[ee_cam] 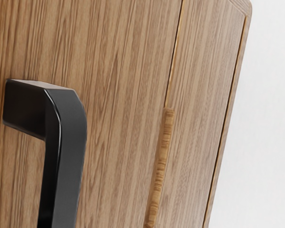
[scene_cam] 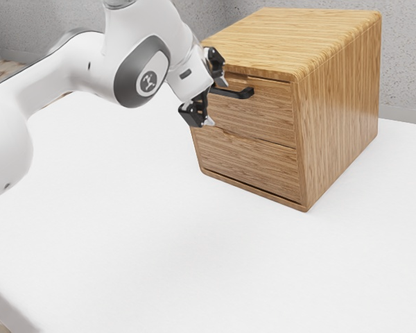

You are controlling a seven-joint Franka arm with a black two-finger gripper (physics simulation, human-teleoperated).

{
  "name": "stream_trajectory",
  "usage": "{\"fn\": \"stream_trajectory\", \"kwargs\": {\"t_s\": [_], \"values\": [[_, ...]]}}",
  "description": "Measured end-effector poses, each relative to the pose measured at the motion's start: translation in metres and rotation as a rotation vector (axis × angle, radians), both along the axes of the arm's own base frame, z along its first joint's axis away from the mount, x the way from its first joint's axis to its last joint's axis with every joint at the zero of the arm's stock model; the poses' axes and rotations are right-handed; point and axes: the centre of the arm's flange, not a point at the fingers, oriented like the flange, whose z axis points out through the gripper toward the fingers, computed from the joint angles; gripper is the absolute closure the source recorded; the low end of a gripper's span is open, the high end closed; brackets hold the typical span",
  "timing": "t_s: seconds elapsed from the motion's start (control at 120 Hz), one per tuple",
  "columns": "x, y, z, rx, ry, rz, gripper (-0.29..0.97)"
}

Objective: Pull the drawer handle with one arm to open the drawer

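Gripper (scene_cam: 215, 96) of a Franka arm, jaws spread wide above and below the black handle (scene_cam: 236, 91) without clamping it, hovers at the upper drawer (scene_cam: 263, 114) of a bamboo cabinet (scene_cam: 336, 104) on a white table (scene_cam: 159, 243).

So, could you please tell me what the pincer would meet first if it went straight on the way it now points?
The pincer would probably meet the handle first, since it runs between the open fingers; the drawer front lies right behind it.
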Motion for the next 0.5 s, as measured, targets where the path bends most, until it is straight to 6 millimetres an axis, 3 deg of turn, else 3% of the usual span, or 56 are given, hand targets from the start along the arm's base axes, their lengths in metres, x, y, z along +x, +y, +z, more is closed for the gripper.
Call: {"fn": "stream_trajectory", "kwargs": {"t_s": [0.5], "values": [[0.006, 0.005, -0.013, 0.012, 0.013, -0.011, -0.01]]}}
